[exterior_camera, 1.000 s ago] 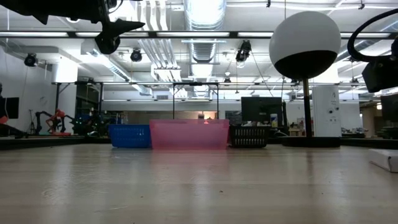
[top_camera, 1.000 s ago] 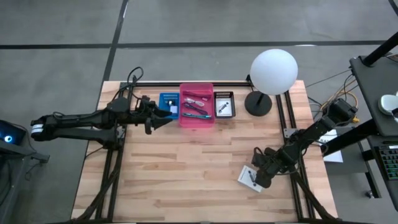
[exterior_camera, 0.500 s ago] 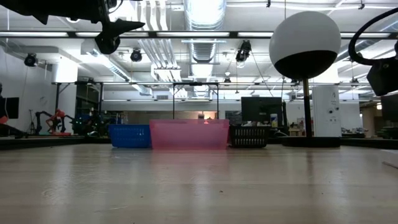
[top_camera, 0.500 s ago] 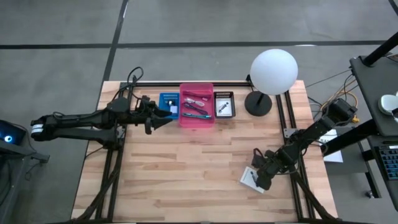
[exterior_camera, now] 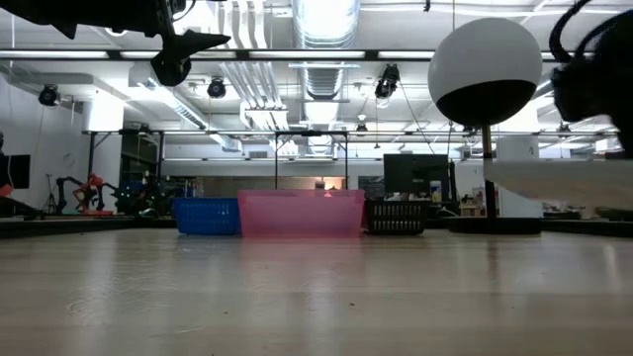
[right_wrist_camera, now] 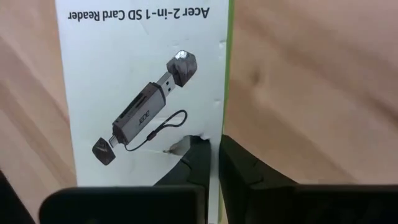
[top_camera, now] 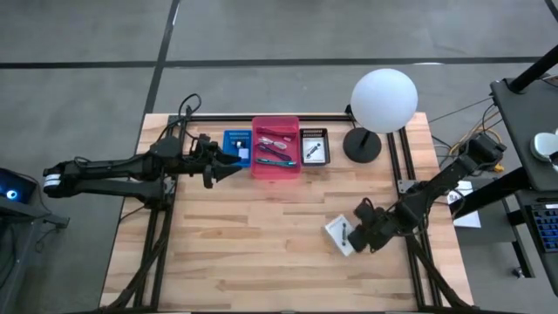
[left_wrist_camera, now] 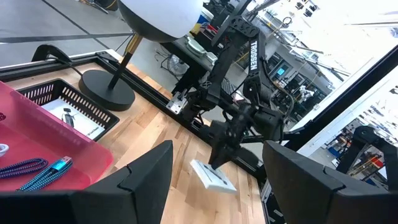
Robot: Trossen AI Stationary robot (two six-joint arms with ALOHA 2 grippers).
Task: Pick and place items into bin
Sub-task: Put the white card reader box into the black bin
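My right gripper [top_camera: 351,234] is shut on a white card box [top_camera: 337,234] printed with a black card reader, over the table's right near part. The box shows as a level white slab above the table in the low view [exterior_camera: 564,183] and below the gripper in the left wrist view [left_wrist_camera: 212,177]. My left gripper [top_camera: 228,166] is open and empty, raised beside the blue bin [top_camera: 235,142]. The pink bin [top_camera: 275,148] holds coiled cables. A black bin [top_camera: 315,146] holds a white card. My right gripper pinches the white box between its two fingers [right_wrist_camera: 200,163] at the long edge with the green side [right_wrist_camera: 219,134], near one end. The fingers come slanting down from the table's right. The box is lifted clear of the table and lies about level.
The three bins stand in a row at the table's far edge. A white globe lamp [top_camera: 383,100] on a black base [top_camera: 362,144] stands at the far right, next to the black bin. Bare wood [top_camera: 261,235] lies between the bins and the near edge.
My right gripper has risen with the white box and gone a little toward the table's left and far edges. The box, which lay on the table near the right edge, is now lifted clear.
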